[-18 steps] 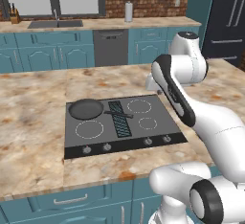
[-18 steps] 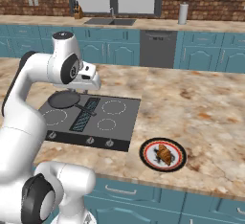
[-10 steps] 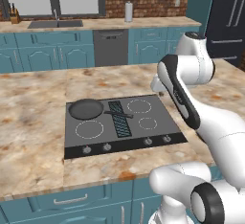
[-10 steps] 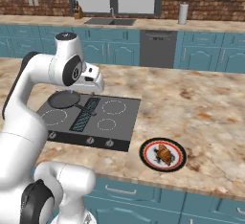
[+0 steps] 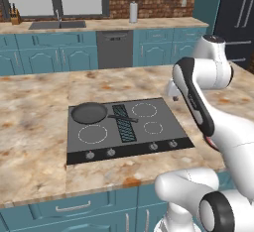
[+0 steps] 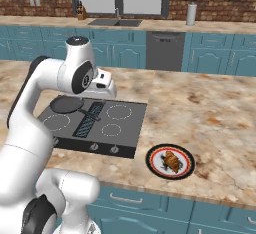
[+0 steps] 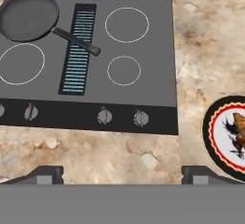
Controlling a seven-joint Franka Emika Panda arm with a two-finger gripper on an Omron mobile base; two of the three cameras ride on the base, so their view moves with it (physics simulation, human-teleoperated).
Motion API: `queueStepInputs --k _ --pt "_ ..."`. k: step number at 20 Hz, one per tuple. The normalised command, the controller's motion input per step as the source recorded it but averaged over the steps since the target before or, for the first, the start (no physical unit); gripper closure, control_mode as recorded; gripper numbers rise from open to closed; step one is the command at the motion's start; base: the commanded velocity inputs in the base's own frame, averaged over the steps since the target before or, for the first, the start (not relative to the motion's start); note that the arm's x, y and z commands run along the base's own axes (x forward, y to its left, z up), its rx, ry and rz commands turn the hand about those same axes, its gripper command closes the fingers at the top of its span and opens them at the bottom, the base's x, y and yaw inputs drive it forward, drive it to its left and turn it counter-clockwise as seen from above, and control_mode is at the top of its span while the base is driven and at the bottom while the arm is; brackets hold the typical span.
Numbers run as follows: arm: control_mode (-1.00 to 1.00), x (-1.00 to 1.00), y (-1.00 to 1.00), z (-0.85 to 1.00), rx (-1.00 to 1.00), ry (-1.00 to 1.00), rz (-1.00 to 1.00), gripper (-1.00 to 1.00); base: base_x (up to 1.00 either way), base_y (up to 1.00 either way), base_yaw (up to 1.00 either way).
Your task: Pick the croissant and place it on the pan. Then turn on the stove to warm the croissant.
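Slightly lower and further right sits my arm than a moment ago, over an unshifted scene; left to right from the hand view: the pan (image 7: 27,15) rests on the stove's (image 7: 143,94) far-left burner, empty; my tool (image 7: 122,174) hovers high with jaws spread wide, gripping nothing, presumably readied for the pick; the croissant (image 7: 239,133) lies on its red-rimmed plate (image 7: 215,137) on the worktop (image 7: 206,36), right of the stove

Croissant (image 6: 172,161) plated; pan (image 6: 67,104) on stove (image 6: 95,123)
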Motion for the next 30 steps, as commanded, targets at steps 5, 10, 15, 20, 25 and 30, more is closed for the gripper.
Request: queueStepInputs --k 5,10,15,20,25,30 --pt "-1.00 -0.04 -0.32 -0.06 0.00 0.00 0.00 -1.00 0.00 0.00 0.00" --pt "-1.00 -0.02 -0.33 -0.10 0.00 0.01 0.01 -1.00 0.00 0.00 0.00" --pt "-1.00 -0.01 -0.36 -0.21 0.00 0.03 0.05 -1.00 0.00 0.00 0.00" --pt "-1.00 -0.03 -0.34 -0.28 0.00 0.00 0.06 -1.00 0.00 0.00 0.00" --pt "-1.00 -0.06 -0.26 -0.23 -0.01 0.00 0.08 -1.00 0.00 0.00 0.00" --pt "-1.00 -0.01 -0.28 -0.21 0.00 0.00 0.08 -1.00 0.00 0.00 0.00"
